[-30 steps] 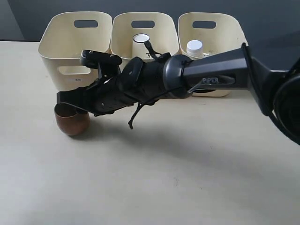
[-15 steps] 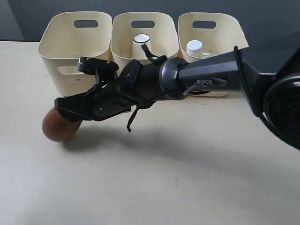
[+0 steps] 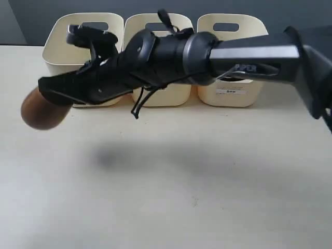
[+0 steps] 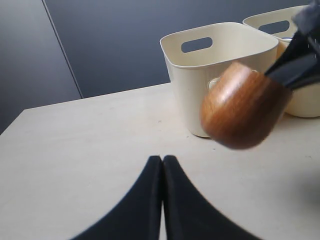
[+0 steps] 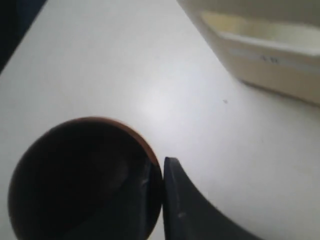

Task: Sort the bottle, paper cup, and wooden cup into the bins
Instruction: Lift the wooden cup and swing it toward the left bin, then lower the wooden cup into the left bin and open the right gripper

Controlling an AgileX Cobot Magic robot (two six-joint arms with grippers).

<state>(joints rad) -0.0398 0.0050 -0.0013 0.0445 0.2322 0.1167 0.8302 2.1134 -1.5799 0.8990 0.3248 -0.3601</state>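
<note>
The wooden cup (image 3: 42, 110) is held clear of the table (image 3: 171, 192) by the right tool (image 3: 54, 93), whose fingers are clamped on the cup's rim, one inside and one outside; the cup is tipped on its side in front of the leftmost of the three bins (image 3: 83, 52). The left tool (image 4: 162, 165) is seen low over the table with its fingers pressed together on nothing.

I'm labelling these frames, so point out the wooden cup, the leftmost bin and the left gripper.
wooden cup (image 4: 243, 111), left wrist view, rounded outer side.
leftmost bin (image 4: 200, 85), left wrist view, front wall.
left gripper (image 4: 162, 161), left wrist view, where the closed fingertips meet.
</note>
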